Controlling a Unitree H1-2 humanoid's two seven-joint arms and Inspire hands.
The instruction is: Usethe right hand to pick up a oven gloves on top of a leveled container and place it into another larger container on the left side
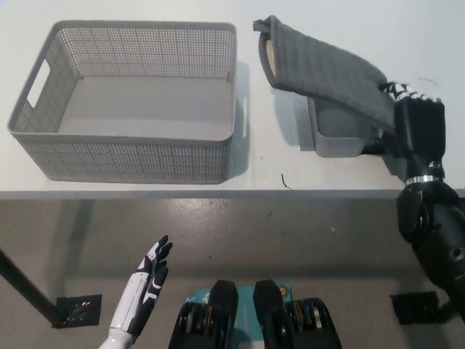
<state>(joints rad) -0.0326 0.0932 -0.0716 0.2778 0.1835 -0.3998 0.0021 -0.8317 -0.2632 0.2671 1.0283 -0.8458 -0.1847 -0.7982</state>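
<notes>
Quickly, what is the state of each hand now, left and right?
Left hand: open, holding nothing, resting low below the table edge.
Right hand: shut on the oven glove, lifted above the small container.

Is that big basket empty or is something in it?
Empty: the basket shows only its bare floor; the glove is outside it.
</notes>
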